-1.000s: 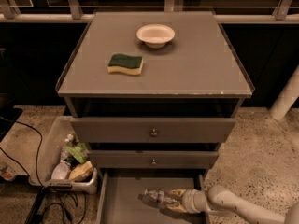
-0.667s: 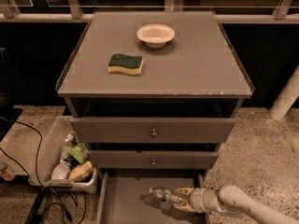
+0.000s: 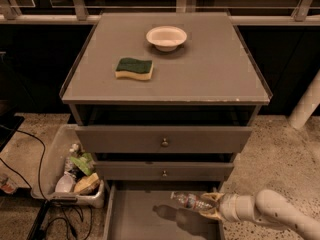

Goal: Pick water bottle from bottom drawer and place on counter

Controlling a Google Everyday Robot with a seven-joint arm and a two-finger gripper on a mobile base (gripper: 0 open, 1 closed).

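The water bottle, clear with a white cap and a reddish label, lies level in the air over the open bottom drawer. Its shadow falls on the drawer's grey floor. My gripper comes in from the lower right on a white arm and is shut on the bottle's base end. The cap points left. The counter is the broad grey cabinet top above the drawers.
A white bowl and a green and yellow sponge sit on the counter. Two grey drawers with knobs stand partly open above the bottom drawer. A bin of clutter and cables lie at the left. A white post stands at the right.
The bottle has risen off the drawer floor and moved right and up with my gripper. The arm has drawn back toward the right.
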